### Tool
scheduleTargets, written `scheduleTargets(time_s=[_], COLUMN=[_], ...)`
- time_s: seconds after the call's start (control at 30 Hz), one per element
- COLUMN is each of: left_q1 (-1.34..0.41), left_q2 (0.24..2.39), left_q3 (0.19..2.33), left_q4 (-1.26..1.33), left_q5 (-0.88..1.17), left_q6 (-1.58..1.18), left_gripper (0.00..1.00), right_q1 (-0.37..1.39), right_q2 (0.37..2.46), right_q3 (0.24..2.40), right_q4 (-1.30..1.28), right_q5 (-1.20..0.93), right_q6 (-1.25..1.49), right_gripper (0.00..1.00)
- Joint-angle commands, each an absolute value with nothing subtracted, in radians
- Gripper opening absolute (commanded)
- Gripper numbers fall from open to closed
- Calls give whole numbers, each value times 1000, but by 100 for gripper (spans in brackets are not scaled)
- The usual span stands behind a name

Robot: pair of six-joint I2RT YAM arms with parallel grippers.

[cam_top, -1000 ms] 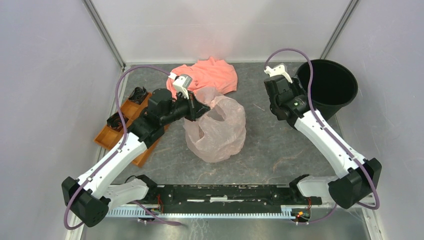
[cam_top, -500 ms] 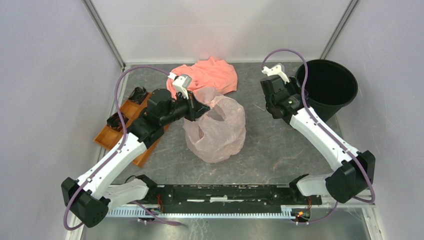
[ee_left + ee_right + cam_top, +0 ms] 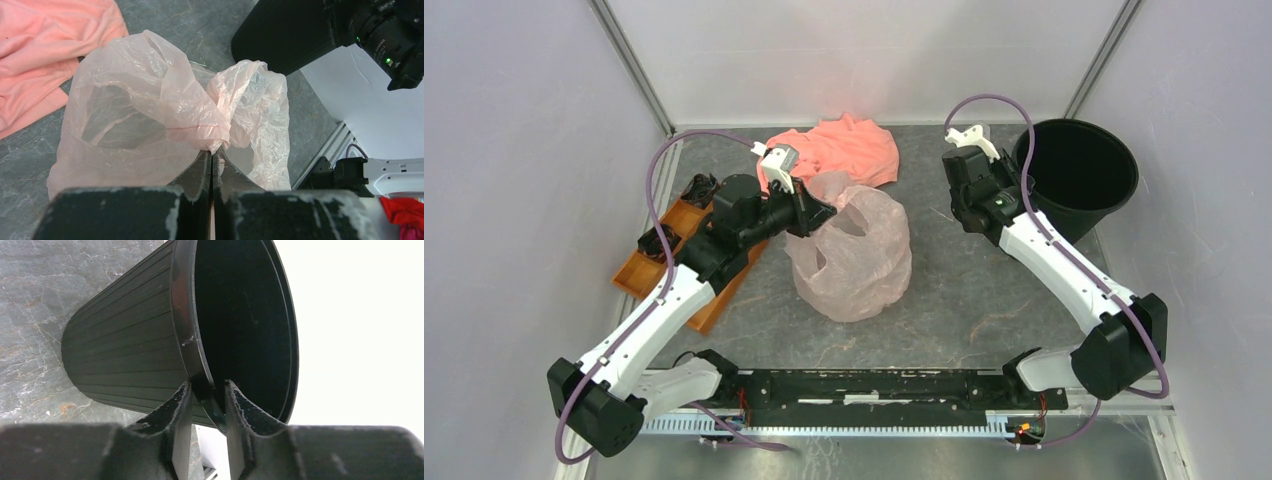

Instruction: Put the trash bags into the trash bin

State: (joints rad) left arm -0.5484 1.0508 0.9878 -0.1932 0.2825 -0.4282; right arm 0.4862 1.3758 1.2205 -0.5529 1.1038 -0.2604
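— What takes up the most room?
— After the grey bench (image 3: 984,290) itself, the black bin (image 3: 1084,215). It stands upright in the far right corner.
— And the bag?
— The pale pink bag (image 3: 859,265) hangs open from the left gripper over the middle of the bench, well apart from the bin. One gathered fold of it is held on the left side.
— Anything else there?
— A salmon cloth (image 3: 849,145) by the far edge, beyond the bag. There is also an orange tray (image 3: 636,272) along the left edge.
— The tools?
— The left gripper (image 3: 211,152) has its fingers pressed together, pinching that fold of film. The right gripper (image 3: 207,387) straddles the bin's rim, one finger inside and one outside, closing on it.
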Motion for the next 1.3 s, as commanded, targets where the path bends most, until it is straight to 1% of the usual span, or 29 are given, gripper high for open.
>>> scheduleTargets(time_s=[0.0, 0.03, 0.1, 0.2, 0.3, 0.37, 0.43, 0.6, 0.67, 0.8, 0.97, 1.1, 1.27], left_q1=[-534, -533, -531, -528, -528, -528, -527, -526, -526, -526, -525, -525, -523], left_q2=[1029, 1030, 1030, 1015, 996, 991, 987, 986, 984, 967, 898, 830, 739], left_q3=[1026, 1027, 1031, 1030, 1027, 1032, 1032, 1021, 1018, 1011, 976, 939, 887], left_q4=[-195, -193, -197, -197, -203, -215, -223, -227, -228, -226, -196, -153, -105], left_q5=[273, 283, 292, 285, 251, 217, 178, 96, 66, 14, -87, -163, -251], left_q6=[-383, -383, -385, -383, -367, -351, -336, -310, -307, -294, -271, -254, -236], left_gripper=[2, 2, 2, 2, 2, 2, 2, 2, 2, 2, 2, 2, 2], right_q1=[485, 486, 489, 502, 539, 591, 648, 743, 778, 831, 927, 1054, 1175], right_q2=[1397, 1397, 1389, 1357, 1323, 1302, 1292, 1288, 1272, 1225, 1201, 1203, 1218], right_q3=[1220, 1222, 1237, 1269, 1283, 1275, 1280, 1327, 1342, 1356, 1370, 1382, 1335], right_q4=[-533, -551, -603, -668, -711, -728, -760, -863, -878, -851, -819, -813, -744], right_q5=[1052, 1020, 966, 858, 782, 756, 756, 739, 695, 462, 272, 267, 279], right_q6=[-245, -245, -212, -174, -153, -147, -131, -70, -45, -11, 22, 8, 8], right_gripper=[26, 21, 15, 10, 9, 6, 1, 0, 0, 0, 0, 1, 0])
